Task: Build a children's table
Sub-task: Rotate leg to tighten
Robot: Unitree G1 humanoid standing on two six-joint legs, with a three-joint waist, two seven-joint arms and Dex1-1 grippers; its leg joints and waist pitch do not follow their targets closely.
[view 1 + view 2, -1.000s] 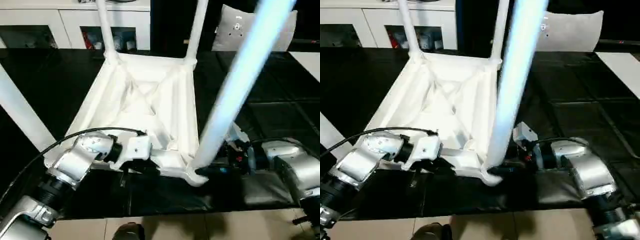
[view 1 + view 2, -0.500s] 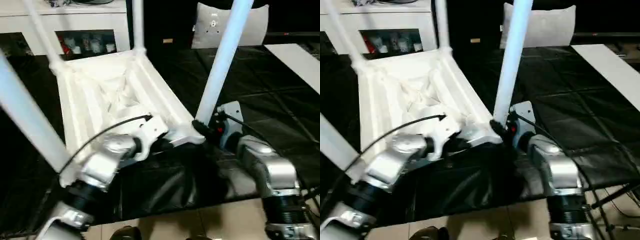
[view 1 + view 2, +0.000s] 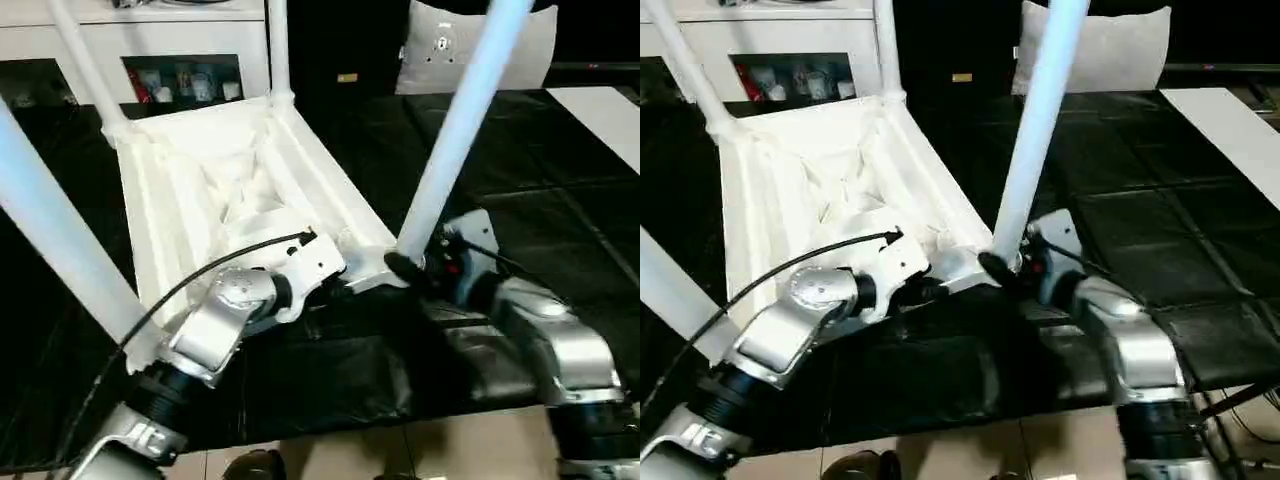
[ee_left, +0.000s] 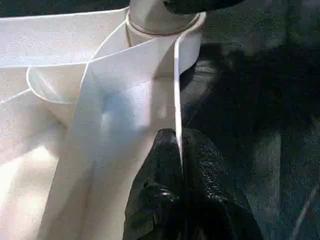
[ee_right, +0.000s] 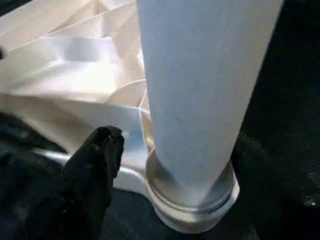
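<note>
From the head views, your left gripper [image 3: 325, 291] pinches the near rim of the upturned children's table [image 3: 215, 190], likely to steady it; your right gripper [image 3: 408, 270] sits at the near-right leg [image 3: 450, 140] base. Left wrist: fingers [image 4: 167, 165] clamp the thin rim wall. Right wrist: one finger [image 5: 95, 165] beside the leg's socket [image 5: 192, 195]; the gripper is opening, not gripping
</note>
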